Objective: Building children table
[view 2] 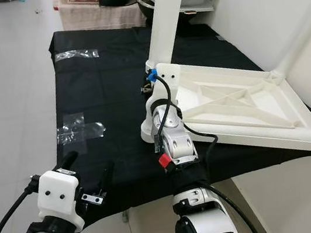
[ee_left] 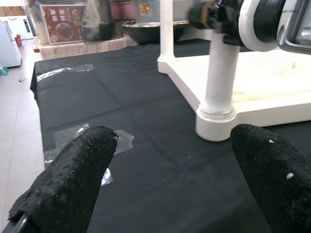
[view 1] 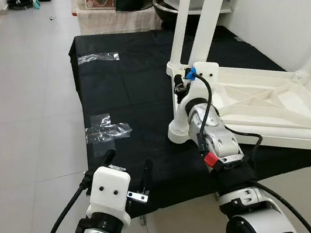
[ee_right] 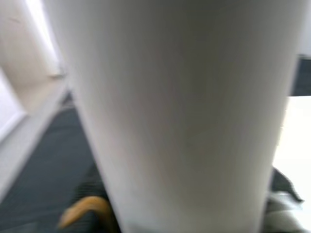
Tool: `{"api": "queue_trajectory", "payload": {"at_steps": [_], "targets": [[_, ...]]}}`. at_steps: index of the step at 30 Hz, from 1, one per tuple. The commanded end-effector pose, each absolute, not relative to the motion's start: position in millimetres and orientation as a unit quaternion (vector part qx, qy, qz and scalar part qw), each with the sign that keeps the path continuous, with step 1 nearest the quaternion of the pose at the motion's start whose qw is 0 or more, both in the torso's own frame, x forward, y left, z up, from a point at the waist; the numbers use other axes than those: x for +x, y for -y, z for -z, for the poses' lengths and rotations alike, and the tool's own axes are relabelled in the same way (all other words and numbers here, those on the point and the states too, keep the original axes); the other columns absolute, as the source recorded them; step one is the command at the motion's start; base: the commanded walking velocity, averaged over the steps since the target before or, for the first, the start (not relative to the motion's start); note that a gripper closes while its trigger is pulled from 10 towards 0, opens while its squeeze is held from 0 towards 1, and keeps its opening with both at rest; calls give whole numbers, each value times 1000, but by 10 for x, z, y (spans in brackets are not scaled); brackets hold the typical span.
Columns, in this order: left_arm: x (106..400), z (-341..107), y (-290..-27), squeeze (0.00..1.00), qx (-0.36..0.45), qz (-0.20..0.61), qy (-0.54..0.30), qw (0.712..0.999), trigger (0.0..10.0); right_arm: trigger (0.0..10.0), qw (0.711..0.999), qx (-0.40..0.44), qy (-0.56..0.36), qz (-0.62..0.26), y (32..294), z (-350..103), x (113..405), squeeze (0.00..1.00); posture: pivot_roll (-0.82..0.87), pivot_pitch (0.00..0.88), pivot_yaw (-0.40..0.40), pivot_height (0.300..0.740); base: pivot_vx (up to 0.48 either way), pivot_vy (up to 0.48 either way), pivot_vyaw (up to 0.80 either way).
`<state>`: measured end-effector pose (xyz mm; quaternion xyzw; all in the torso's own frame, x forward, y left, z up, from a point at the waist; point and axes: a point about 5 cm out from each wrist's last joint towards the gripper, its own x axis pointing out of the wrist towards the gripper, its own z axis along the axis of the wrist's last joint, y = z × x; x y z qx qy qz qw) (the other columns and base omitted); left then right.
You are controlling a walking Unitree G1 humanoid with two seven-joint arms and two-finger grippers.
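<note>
A white plastic table top [view 1: 271,98] lies upside down on a black cloth [view 1: 128,91]. Two long white legs [view 1: 198,15] rise from its far corners. Another long white leg [ee_left: 218,82] stands at the near left corner, its wide end [view 1: 177,132] resting on the cloth. My right gripper [view 1: 181,86] is shut around this leg near its lower part, and the leg [ee_right: 180,116] looms very close in the right wrist view. My left gripper [view 1: 129,167] hovers open over the cloth's front edge, left of the leg, with nothing between its fingers [ee_left: 73,179].
Two clear plastic wrappers [view 1: 107,130] [view 1: 97,57] lie on the cloth's left side. A metal bowl [view 1: 164,5] and boxes crowd the far end. A white wall [view 1: 298,5] stands on the right, and tiled floor [view 1: 19,114] lies to the left.
</note>
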<state>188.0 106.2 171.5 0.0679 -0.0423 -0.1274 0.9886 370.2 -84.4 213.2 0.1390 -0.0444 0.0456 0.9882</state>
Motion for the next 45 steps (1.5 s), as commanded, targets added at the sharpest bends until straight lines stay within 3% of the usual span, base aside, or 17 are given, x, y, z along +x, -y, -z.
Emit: {"api": "queue_trajectory", "payload": {"at_steps": [1,4,5,7,8,9,12,13,18,23,24,25,26,31,38,40,45], "targets": [[1877,-1664,-1036,0,74,136,33,987,10000,10000,974,209,13,-86,502,-1918,3544,1000,127,76,-178,740,0,0,0],[1877,-1658,-1036,0,73,135,32,988,10000,10000,977,193,26,-92,531,-1978,3558,1000,127,76,-179,740,0,0,0],[1880,-1658,-1038,0,73,135,32,988,10000,10000,969,201,35,-141,551,-2026,3596,0,127,76,-178,740,0,0,0],[1883,-1657,-1039,0,74,135,32,988,10000,10000,951,210,38,-225,555,-2073,3619,0,127,76,-179,740,0,0,0],[1889,-1654,-1042,0,74,135,33,987,10000,10000,915,220,43,-337,572,-2140,3614,0,123,74,-179,740,0,0,0],[1889,-1654,-1042,0,74,135,33,987,10000,10000,915,220,43,-337,572,-2140,3614,0,123,74,-179,740,0,0,0],[1890,-1653,-1032,0,74,137,34,987,10000,10000,852,198,6,-485,641,-2078,3534,0,122,72,-182,740,0,0,0],[1890,-1653,-1032,0,74,137,34,987,10000,10000,852,198,6,-485,641,-2078,3534,0,122,72,-182,740,0,0,0],[1886,-1675,-993,0,74,141,39,987,10000,10000,754,113,-23,-647,696,-2068,3469,0,135,72,-192,740,0,0,0],[1886,-1684,-1001,0,74,139,41,987,10000,10000,716,110,-24,-689,609,-2128,3461,0,143,76,-199,740,0,0,0],[1882,-1686,-1001,0,74,138,41,987,10000,3647,715,107,-20,-691,557,-2150,3478,0,145,78,-202,740,0,0,0],[1880,-1686,-1001,0,74,137,41,987,10000,3647,715,105,-18,-691,520,-2164,3490,0,145,78,-202,740,0,0,0],[1876,-1686,-1002,0,74,136,41,987,10000,0,744,93,-11,-662,462,-2174,3554,0,147,79,-204,740,0,0,0],[1871,-1684,-1004,0,75,136,41,987,10000,0,806,78,-1,-587,386,-2180,3677,0,146,80,-206,740,0,0,0],[1871,-1673,-1004,0,75,136,39,987,10000,0,959,107,-31,-261,551,-2046,3942,0,129,80,-199,740,0,0,0],[1872,-1674,-998,0,75,137,40,987,10000,0,983,114,-41,-140,670,-1960,3937,0,130,79,-198,740,0,0,0],[1879,-1678,-1000,0,76,138,41,987,10000,0,991,131,-34,10,757,-1854,3804,0,138,76,-195,740,0,0,0]]}}
